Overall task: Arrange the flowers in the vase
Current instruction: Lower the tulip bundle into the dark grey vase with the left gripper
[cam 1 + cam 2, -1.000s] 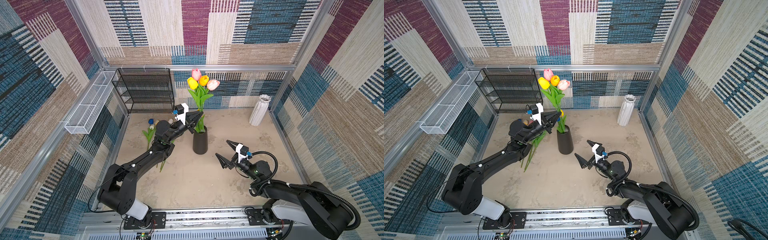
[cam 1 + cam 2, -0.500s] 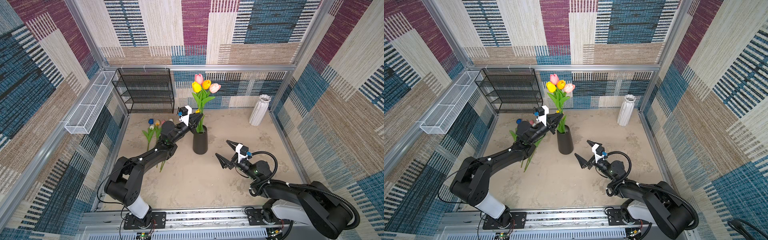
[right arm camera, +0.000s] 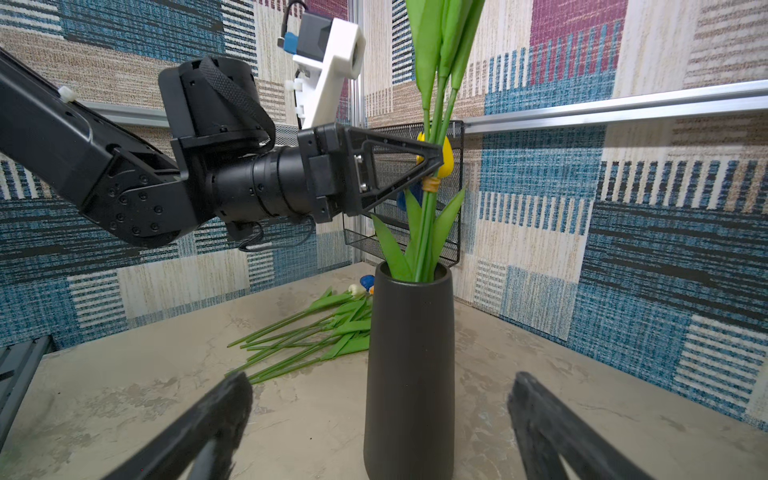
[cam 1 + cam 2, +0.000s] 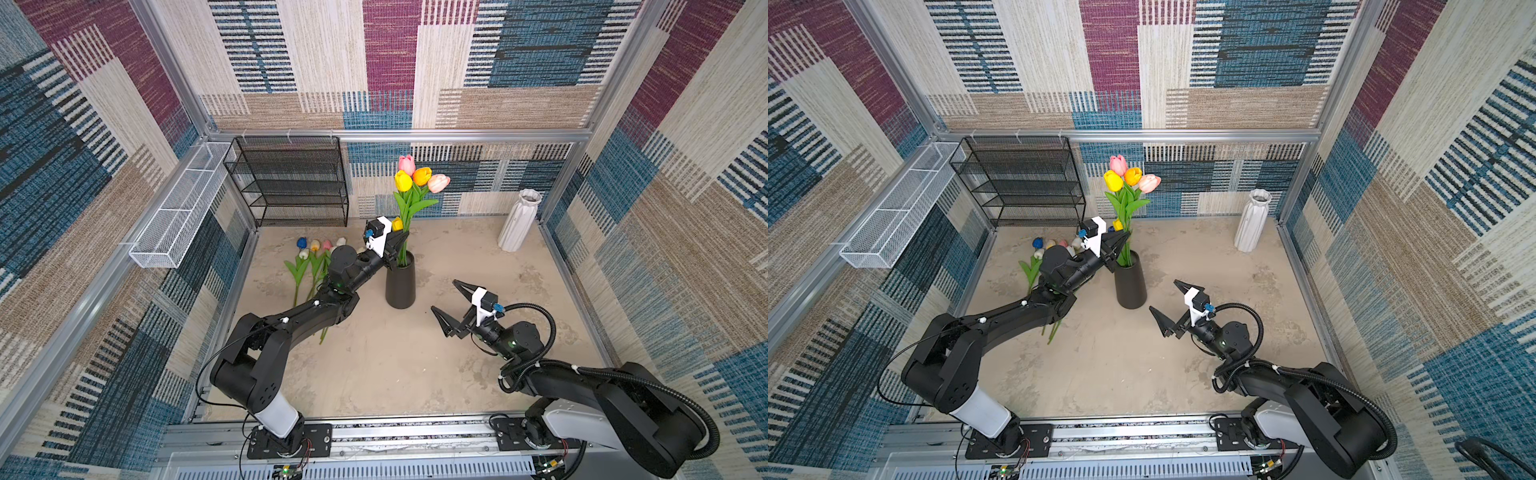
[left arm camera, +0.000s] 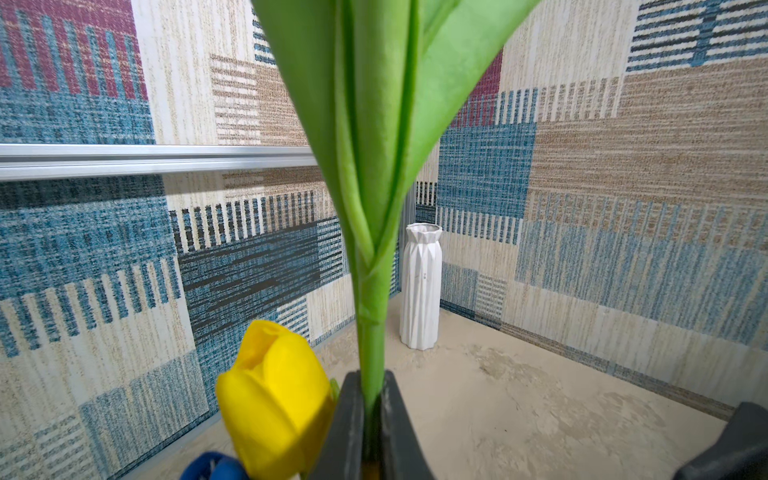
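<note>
In both top views the left tool [image 4: 398, 245] is hanging just above the rim of the black vase [image 4: 400, 286], which is standing near the middle of the counter [image 4: 395, 365]. Its jaws are pressing together on the stems of the bunch [image 4: 419, 179], whose lower ends are sitting in the vase while pink, yellow and orange heads are rising above. The right tool [image 4: 444, 296] is hovering near the vase on its other side, jaws spreading wide and holding nothing. Loose tulips [image 4: 309, 266] are lying on the counter behind the left arm. A white vase [image 4: 517, 222] is standing in the far corner, well apart, and a black rack [image 4: 291, 183] is standing against the back wall.

The matching top view is showing the same: left tool [image 4: 1121, 245], black vase [image 4: 1131, 284], bunch [image 4: 1129, 178], right tool [image 4: 1165, 296].

In the left wrist view, the left tool [image 5: 371, 419] is pinching a green stem [image 5: 372, 332] between both fingers [image 5: 349, 428]. A yellow head [image 5: 274, 399] is sitting just beside one finger, with a blue one [image 5: 212, 467] beneath it.

In the right wrist view, the left tool [image 3: 432, 166] is clamping the stems just above a tan band [image 3: 431, 185], over the black vase [image 3: 409, 365]. The right tool [image 3: 380, 382] is gaping on either side of the vase without touching it. The loose tulips [image 3: 316, 332] are lying flat beyond it.
</note>
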